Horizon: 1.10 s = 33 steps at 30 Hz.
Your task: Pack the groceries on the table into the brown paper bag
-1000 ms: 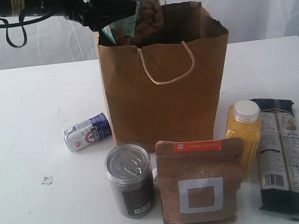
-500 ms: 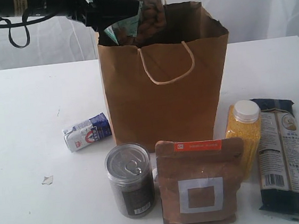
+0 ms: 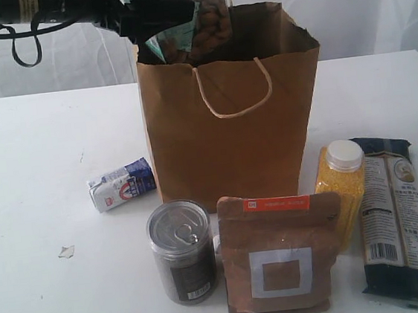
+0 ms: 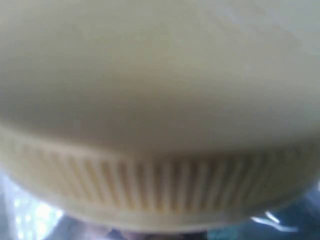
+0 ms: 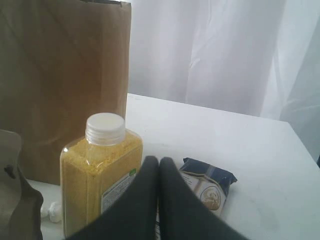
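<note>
Honestly, no actual words are readable here. The pouch (image 3: pixel 279 257) has an orange strip (image 3: pixel 276 204) with tiny white print, too small to make out, plus a white square outline below it. Barcodes show on the can (image 3: pixel 181 250) and the packet (image 3: pixel 395 219), digits illegible. The carton (image 3: pixel 121 184) has a blurry red-and-blue logo. The bottle (image 5: pixel 100 180) label carries a small green mark.

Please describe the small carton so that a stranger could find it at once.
Start at the tall brown bag on the table. The carton lies on its side just left of the bag's base. It alone is a small white-and-blue box.
</note>
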Each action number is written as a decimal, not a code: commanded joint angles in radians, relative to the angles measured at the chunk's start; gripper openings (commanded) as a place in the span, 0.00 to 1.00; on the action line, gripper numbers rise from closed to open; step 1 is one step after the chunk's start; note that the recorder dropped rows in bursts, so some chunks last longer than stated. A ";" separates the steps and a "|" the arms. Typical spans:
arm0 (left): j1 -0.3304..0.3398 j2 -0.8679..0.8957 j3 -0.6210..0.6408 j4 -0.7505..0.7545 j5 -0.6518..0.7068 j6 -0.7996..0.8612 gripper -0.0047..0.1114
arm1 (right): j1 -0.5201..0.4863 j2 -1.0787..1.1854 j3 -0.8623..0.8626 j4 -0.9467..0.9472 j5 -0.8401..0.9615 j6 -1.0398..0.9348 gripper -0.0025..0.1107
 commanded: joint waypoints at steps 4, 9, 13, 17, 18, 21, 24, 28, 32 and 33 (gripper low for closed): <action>-0.013 -0.010 -0.014 -0.033 0.021 -0.030 0.65 | -0.006 -0.005 0.001 0.000 -0.010 -0.005 0.02; -0.013 -0.010 -0.014 -0.033 0.053 -0.098 0.81 | -0.006 -0.005 0.001 0.000 -0.010 -0.005 0.02; -0.013 -0.010 -0.014 -0.033 0.045 -0.111 0.82 | -0.006 -0.005 0.001 0.000 -0.010 -0.005 0.02; -0.013 -0.010 -0.014 -0.033 0.038 -0.124 0.82 | -0.006 -0.005 0.001 0.000 -0.010 -0.005 0.02; -0.013 -0.010 -0.014 -0.033 0.038 -0.124 0.82 | -0.006 -0.005 0.001 0.000 -0.010 -0.005 0.02; -0.013 -0.010 -0.014 -0.033 0.038 -0.124 0.82 | -0.006 -0.005 0.001 0.000 -0.010 -0.005 0.02; -0.013 -0.010 -0.014 -0.033 0.036 -0.124 0.82 | -0.006 -0.005 0.001 0.000 -0.010 -0.005 0.02; -0.015 -0.010 -0.014 -0.033 0.033 -0.125 0.82 | -0.006 -0.005 0.001 0.000 -0.010 -0.005 0.02; -0.023 -0.010 -0.014 -0.033 0.044 -0.132 0.82 | -0.006 -0.005 0.001 0.000 -0.010 -0.005 0.02; -0.025 -0.010 -0.014 -0.033 0.044 -0.134 0.82 | -0.006 -0.005 0.001 0.000 -0.010 -0.005 0.02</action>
